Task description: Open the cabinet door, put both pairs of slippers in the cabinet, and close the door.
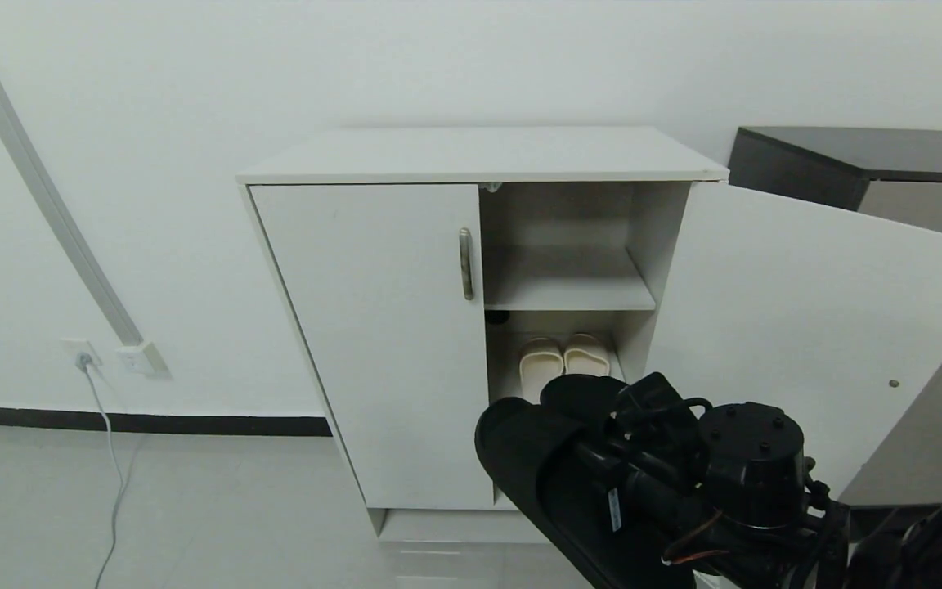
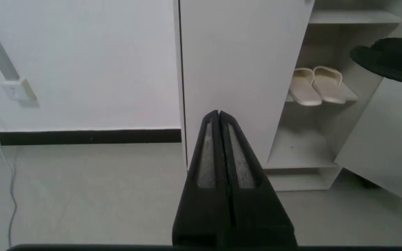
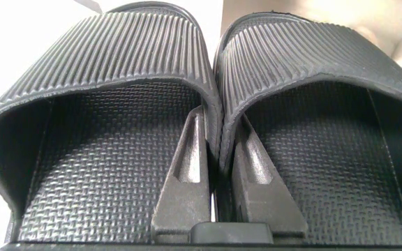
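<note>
before open cabinet (image 1: 479, 155), right claw (image 3: 218, 124) gripping black slippers (image 1: 532, 458)

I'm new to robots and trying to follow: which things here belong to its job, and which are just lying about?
In the job: cabinet, its open door, cream slippers on a shelf inside, black slippers gripped by the right claw.
Just lying about: wall socket, cable, dark unit beside the cabinet.

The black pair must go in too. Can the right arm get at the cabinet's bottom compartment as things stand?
Probably yes: the right door stands wide open, nothing lies in the bottom compartment, and the right hand, shut on the black slippers, is just before the opening.
</note>
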You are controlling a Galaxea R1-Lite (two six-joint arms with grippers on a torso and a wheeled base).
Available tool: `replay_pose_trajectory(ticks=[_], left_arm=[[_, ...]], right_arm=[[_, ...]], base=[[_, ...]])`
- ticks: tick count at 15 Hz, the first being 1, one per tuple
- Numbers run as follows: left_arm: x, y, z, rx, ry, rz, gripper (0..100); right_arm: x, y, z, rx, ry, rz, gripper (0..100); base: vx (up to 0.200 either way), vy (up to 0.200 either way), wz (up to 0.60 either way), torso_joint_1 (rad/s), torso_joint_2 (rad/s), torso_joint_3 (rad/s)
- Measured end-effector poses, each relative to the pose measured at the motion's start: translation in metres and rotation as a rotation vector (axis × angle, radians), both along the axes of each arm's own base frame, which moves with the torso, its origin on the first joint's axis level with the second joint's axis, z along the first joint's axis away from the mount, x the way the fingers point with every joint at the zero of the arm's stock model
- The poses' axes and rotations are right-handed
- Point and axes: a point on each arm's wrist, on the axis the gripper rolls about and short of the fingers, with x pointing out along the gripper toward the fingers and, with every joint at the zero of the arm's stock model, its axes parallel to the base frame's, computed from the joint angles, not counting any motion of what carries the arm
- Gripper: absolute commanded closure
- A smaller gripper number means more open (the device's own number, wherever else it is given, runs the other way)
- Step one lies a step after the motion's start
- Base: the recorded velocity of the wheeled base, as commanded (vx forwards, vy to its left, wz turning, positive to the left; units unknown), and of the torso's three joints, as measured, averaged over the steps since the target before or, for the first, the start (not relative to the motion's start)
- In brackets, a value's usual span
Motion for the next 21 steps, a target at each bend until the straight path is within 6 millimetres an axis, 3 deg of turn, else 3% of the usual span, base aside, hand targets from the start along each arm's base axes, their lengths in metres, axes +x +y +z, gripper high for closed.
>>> replay_pose_trajectory(ticks=[6,14,18,21], left_arm=[[0.000,0.000,0.000,0.000,0.002,0.000,100],[0.000,0.000,0.000,0.000,0.000,0.000,100],[0.000,0.000,0.000,0.001,0.000,0.000,100],[0.000,0.000,0.000,0.001,0.000,0.000,100]], right_arm=[[0.001,0.001,-0.002,0.004,-0.003,0.000,100],[0.005,0.005,-0.003,0.027,-0.057,-0.002,100],[0.024,0.022,-0.014,-0.032,-0.129,-0.168,100],[0.037,0.040,-0.020,-0.152,-0.030,-0.306,100]], base=[[0.000,0.000,0.00,-0.036,0.41,0.377],[0.000,0.000,0.00,0.001,0.04,0.037],[0.000,0.000,0.00,0.000,0.00,0.000],[0.000,0.000,0.00,0.000,0.00,0.000]])
